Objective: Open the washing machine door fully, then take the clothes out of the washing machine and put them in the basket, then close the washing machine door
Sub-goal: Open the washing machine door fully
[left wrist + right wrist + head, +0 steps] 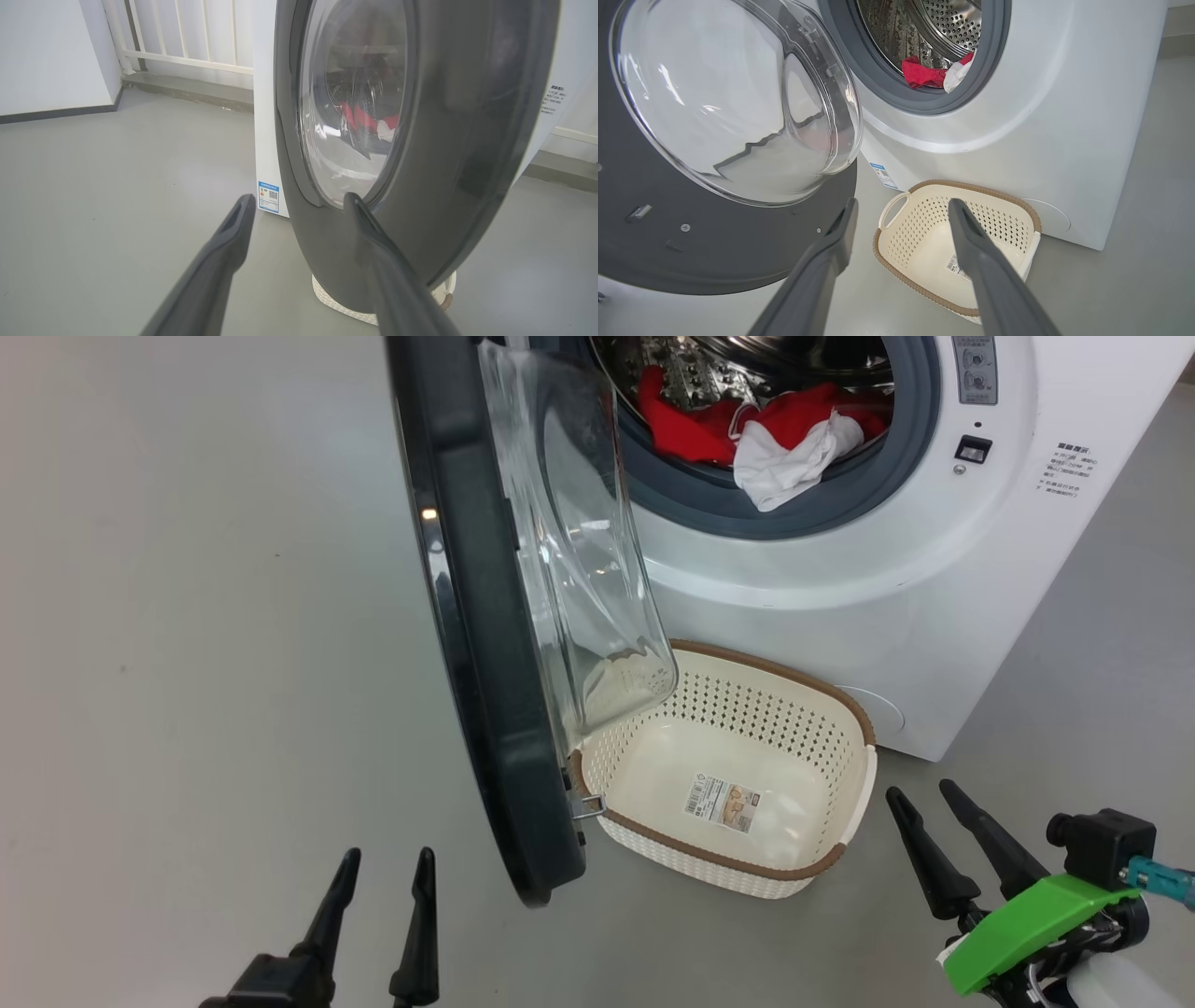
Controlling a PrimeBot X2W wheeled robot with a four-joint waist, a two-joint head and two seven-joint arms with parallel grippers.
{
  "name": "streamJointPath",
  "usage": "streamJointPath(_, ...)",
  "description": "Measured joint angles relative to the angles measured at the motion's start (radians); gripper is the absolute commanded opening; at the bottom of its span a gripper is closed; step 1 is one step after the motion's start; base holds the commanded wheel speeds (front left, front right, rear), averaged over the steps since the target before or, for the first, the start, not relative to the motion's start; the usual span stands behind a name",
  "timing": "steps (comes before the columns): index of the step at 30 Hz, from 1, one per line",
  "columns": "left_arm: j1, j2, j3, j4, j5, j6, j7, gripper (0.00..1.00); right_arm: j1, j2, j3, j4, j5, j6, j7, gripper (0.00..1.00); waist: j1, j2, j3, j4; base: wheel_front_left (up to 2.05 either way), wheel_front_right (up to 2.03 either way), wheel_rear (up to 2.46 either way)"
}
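Note:
The washing machine door (485, 644) stands swung out, edge-on to me, its black rim and clear glass bowl (579, 551) over the basket's left end. The white washing machine (840, 569) shows its steel drum with the red garment (691, 429) and the white cloth (784, 467) draped over the grey-blue gasket. The cream basket (738, 775) sits empty on the floor in front of the machine. My left gripper (387, 877) is open, low, just left of the door's edge. My right gripper (934, 807) is open, right of the basket. The door's outer face (467, 140) looms before the left fingers.
Grey floor (187, 663) spreads wide to the left of the door and to the right of the machine. A white railing (187, 37) and a wall stand behind the machine. A blue label (883, 175) sits low on the machine front.

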Motion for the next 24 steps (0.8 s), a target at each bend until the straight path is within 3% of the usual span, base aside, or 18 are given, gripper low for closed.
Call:
streamJointPath(11,0.0,0.0,0.005,0.002,0.007,-0.001,0.0,1.0,0.126,0.118,-0.24,-0.105,-0.358,0.001,0.0,1.0,0.0,-0.0001,0.002,0.005,0.0,0.0,0.0)
streamJointPath(24,0.0,0.0,0.008,-0.001,0.007,-0.001,0.0,1.0,0.186,0.175,-0.338,-0.132,-0.474,0.001,-0.004,1.0,0.0,0.0,0.006,0.006,0.0,0.0,0.0)
